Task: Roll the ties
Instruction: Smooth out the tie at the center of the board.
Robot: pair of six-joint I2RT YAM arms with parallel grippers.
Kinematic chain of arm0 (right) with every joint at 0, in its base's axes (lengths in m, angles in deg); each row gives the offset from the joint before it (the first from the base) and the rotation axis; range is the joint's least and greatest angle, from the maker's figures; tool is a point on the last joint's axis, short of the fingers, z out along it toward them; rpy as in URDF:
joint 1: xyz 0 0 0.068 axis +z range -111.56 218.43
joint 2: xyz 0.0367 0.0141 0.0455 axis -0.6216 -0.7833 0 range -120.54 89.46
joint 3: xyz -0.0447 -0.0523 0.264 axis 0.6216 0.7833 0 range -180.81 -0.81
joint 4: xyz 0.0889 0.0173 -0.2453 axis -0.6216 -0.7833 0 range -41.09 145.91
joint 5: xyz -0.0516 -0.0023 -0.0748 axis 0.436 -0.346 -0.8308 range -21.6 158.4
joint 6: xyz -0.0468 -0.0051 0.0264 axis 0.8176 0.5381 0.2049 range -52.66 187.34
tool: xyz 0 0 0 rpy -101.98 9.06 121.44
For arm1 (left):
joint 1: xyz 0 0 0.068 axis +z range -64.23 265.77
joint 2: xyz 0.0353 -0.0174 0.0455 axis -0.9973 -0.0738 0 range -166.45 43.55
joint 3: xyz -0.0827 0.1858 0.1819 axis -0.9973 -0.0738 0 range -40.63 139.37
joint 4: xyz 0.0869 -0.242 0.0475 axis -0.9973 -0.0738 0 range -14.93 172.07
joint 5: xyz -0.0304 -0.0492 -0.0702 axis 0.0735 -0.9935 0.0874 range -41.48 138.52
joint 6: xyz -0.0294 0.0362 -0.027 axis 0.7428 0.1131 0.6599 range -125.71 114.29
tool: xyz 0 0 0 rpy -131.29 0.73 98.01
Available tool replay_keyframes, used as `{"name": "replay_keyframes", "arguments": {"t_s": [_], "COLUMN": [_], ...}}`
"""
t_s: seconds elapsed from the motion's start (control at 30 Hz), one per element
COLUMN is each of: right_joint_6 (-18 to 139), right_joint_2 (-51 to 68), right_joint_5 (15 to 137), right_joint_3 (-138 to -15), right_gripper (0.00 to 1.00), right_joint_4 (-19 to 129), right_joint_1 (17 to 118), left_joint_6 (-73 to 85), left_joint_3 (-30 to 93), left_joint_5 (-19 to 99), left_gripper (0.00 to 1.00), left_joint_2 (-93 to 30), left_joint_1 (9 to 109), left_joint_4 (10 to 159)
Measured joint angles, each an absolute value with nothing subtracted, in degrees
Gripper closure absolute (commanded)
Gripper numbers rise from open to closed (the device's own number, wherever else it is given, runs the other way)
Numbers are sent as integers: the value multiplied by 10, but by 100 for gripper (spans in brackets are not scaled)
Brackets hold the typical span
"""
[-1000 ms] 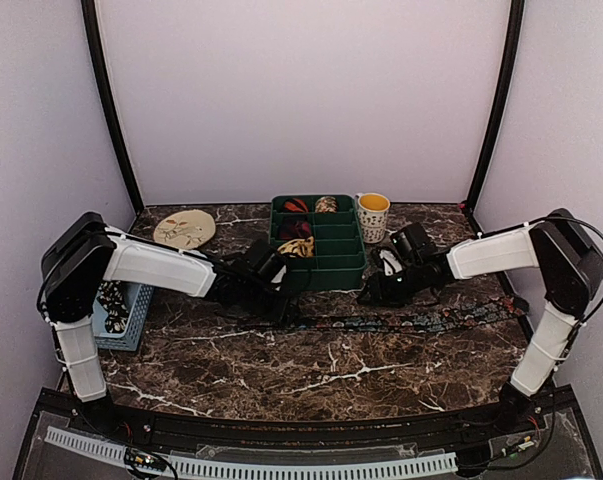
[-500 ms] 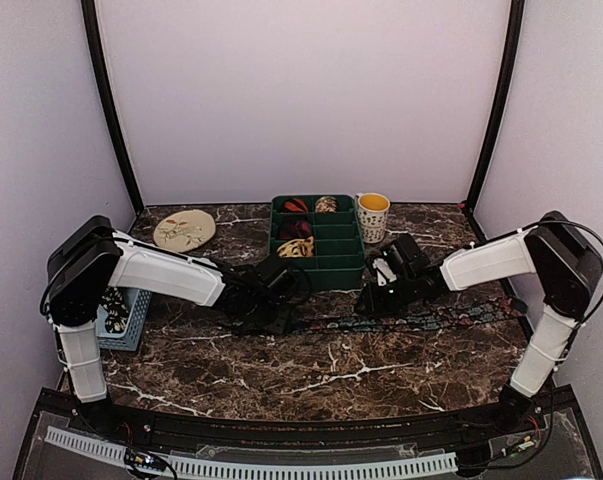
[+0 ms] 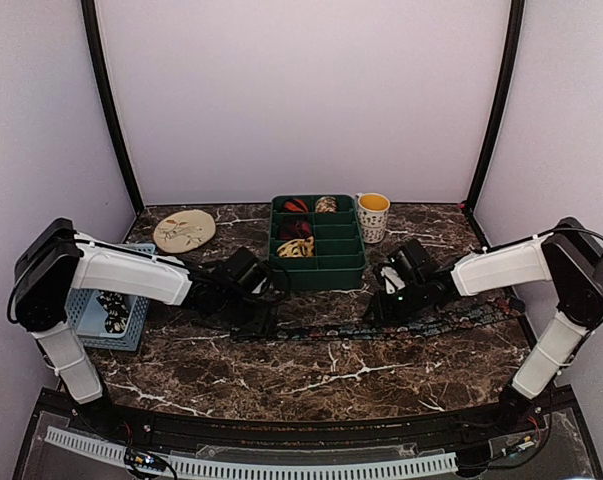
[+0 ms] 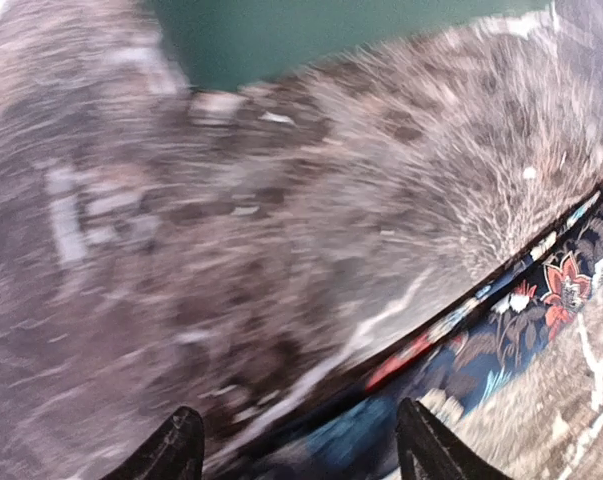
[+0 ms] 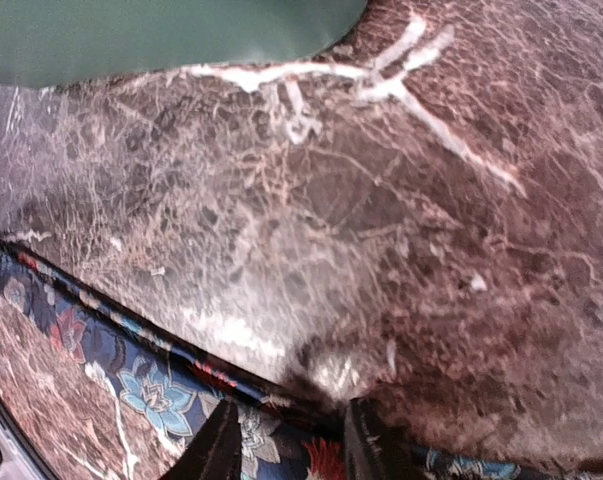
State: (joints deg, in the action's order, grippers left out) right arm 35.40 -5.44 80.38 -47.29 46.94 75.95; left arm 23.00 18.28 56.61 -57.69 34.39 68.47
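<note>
A long dark blue floral tie (image 3: 401, 322) lies flat across the table, running left to right. My left gripper (image 3: 256, 318) is at its left end. In the left wrist view it (image 4: 301, 455) is open, with the blurred tie (image 4: 541, 310) passing between the fingertips. My right gripper (image 3: 383, 306) is near the tie's middle. In the right wrist view it (image 5: 293, 445) is half closed on the tie (image 5: 141, 385), and the fabric puckers up between the fingers. Rolled ties, red-black (image 3: 295, 228), tan (image 3: 326, 204) and yellow-cream (image 3: 296, 247), sit in the green tray (image 3: 333, 268).
A yellow-rimmed cup (image 3: 373, 215) stands right of the tray. A round plate (image 3: 184, 229) lies at the back left. A blue basket (image 3: 111, 315) with patterned cloth sits at the left edge. The tray's wall shows in the left wrist view (image 4: 311, 35) and the right wrist view (image 5: 161, 35).
My left gripper has moved left and nearer, and the tie's left end reaches about as far left as before. My right gripper has shifted slightly right and down onto the tie.
</note>
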Motion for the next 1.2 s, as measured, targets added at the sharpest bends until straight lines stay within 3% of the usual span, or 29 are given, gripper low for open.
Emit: {"name": "replay_keyframes", "arguments": {"t_s": [0.2, 0.5, 0.83, 1.2], "right_joint_6": [367, 388, 395, 382], "right_joint_2": [-13, 75, 36, 84], "right_joint_5": [797, 776, 755, 765], "right_joint_3": [-473, -443, -417, -363], "right_gripper": [53, 38, 35, 35], "right_joint_4": [421, 404, 384, 418], "right_joint_1": [731, 532, 432, 382], "left_joint_6": [235, 242, 238, 238], "left_joint_3": [104, 84, 84, 60], "left_joint_5": [541, 522, 524, 524], "left_gripper": [27, 25, 24, 19], "left_joint_2": [-464, -458, -458, -456], "left_joint_1": [380, 378, 378, 380], "left_joint_4": [718, 735, 737, 747]}}
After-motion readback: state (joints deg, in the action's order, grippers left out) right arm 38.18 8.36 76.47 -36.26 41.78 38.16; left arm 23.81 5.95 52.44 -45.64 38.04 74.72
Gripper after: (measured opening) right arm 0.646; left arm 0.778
